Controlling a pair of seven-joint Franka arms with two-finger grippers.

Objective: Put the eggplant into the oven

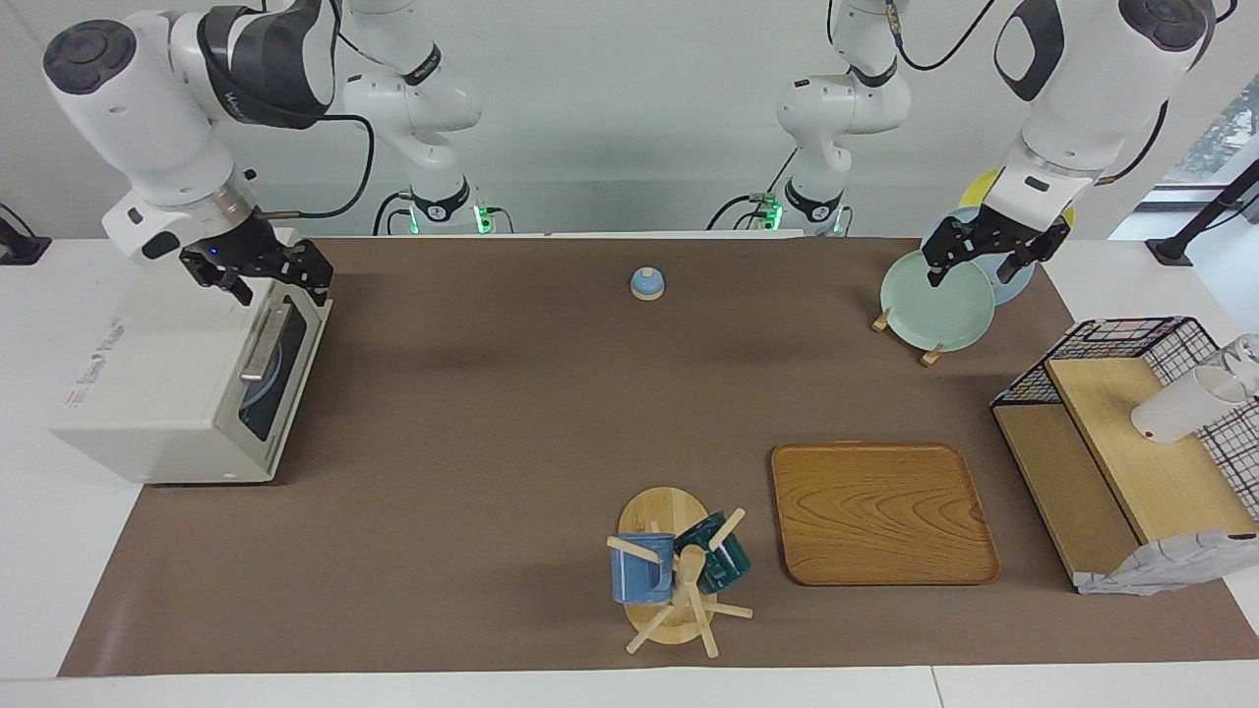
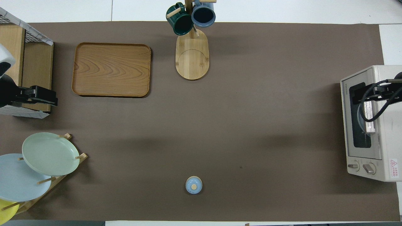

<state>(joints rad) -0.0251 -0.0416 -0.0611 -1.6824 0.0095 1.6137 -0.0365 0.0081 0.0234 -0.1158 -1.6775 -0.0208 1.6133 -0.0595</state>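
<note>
The eggplant is not in view on the table or in either gripper. The cream-white oven [image 1: 148, 393] stands at the right arm's end of the table with its glass door shut; it also shows in the overhead view [image 2: 377, 163]. Through the window I see only a dim bluish shape. My right gripper [image 1: 278, 283] is open and empty, just above the oven's top front edge over the door handle [image 1: 264, 344]. My left gripper [image 1: 974, 270] is open and empty, in the air beside the plate rack at the left arm's end.
A wooden tray [image 1: 880, 511] and a mug tree [image 1: 679, 570] with two mugs stand far from the robots. A small blue knobbed lid [image 1: 647, 283] lies near the robots. Plates [image 1: 934, 300] lean in a rack beside a wire and wood shelf [image 1: 1131, 442].
</note>
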